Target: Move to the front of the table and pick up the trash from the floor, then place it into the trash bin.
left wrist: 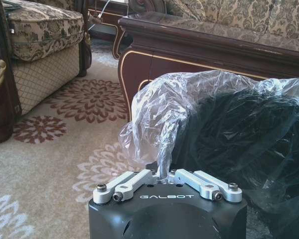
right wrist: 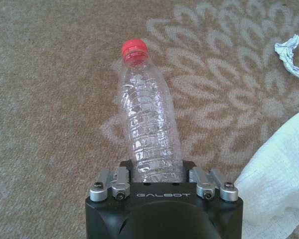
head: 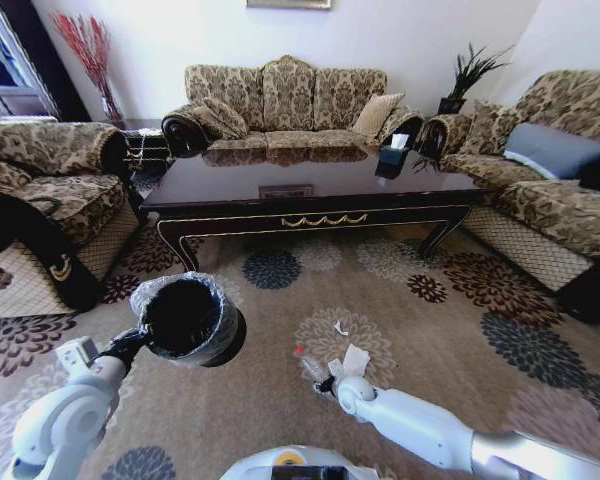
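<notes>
"GALBOT" is showing in white on both gripper bodies. The right gripper (right wrist: 158, 169) is reaching low over the floral carpet (head: 450, 330), its fingers sitting on either side of the clear bottle's (right wrist: 148, 127) base; the bottle is lying flat, its long axis running straight out from the gripper, red cap (right wrist: 134, 52) pointing away. White paper scraps (right wrist: 281, 174) are lying beside it. The left gripper (left wrist: 164, 175) is pinching the plastic liner (left wrist: 162, 114) of the black bin (head: 188, 318), near the coffee table's (head: 310, 190) front left corner. Patterned sofas (head: 285, 100) are ringing the room.
</notes>
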